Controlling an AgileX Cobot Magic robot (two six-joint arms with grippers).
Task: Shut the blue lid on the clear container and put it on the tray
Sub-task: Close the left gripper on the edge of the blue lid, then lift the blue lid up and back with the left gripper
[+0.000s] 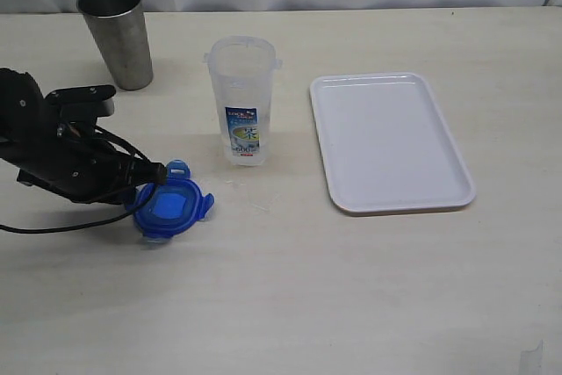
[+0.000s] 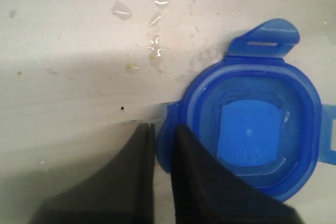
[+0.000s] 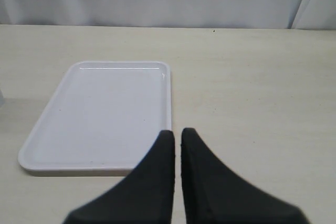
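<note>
One flap of the blue lid partly behind the jaws, another past the picture's edge.

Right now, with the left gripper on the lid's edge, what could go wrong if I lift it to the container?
The left gripper pinches only one side flap of the blue lid, so it may tilt or slip on lifting. The clear container is tall, narrow and unheld, with the right gripper shut near the tray; pressing the lid down could tip it.
</note>
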